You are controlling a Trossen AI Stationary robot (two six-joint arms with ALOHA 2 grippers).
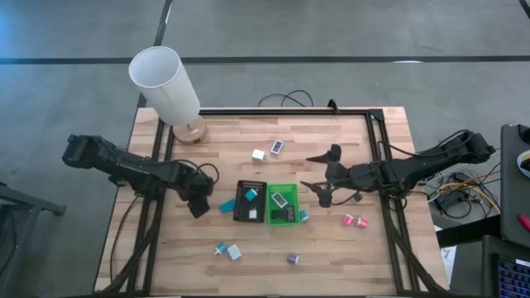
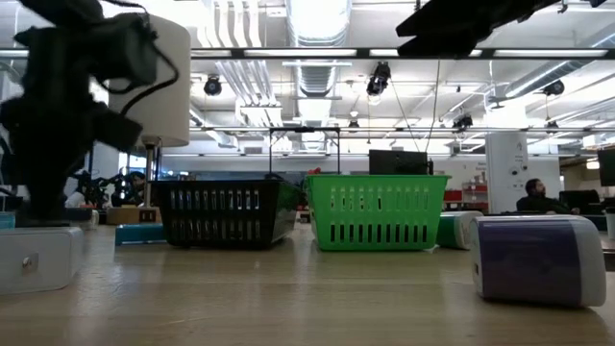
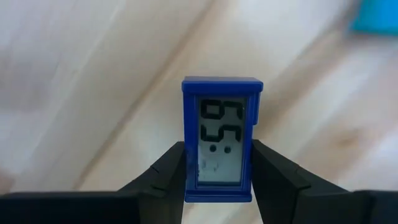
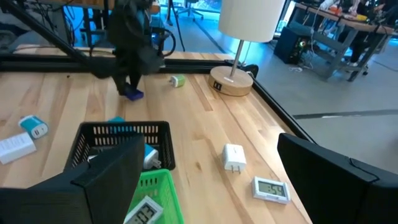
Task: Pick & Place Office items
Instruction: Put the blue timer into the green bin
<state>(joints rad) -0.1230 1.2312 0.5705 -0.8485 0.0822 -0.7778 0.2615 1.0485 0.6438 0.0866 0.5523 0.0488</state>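
Blue-framed small digital clock point(image 3: 221, 146) sits clamped between the left gripper point(image 1: 199, 204)'s jaws, low over the pale wooden bench point(image 1: 248, 265) at about nine o'clock from the black slatted tray point(image 1: 251, 202). Right gripper point(image 1: 321, 175) hovers at one to two o'clock of the green tray point(image 1: 282, 204), jaws spread wide.

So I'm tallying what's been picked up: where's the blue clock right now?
The blue clock is clamped in the left gripper, low over the table's left side, just left of the black tray.
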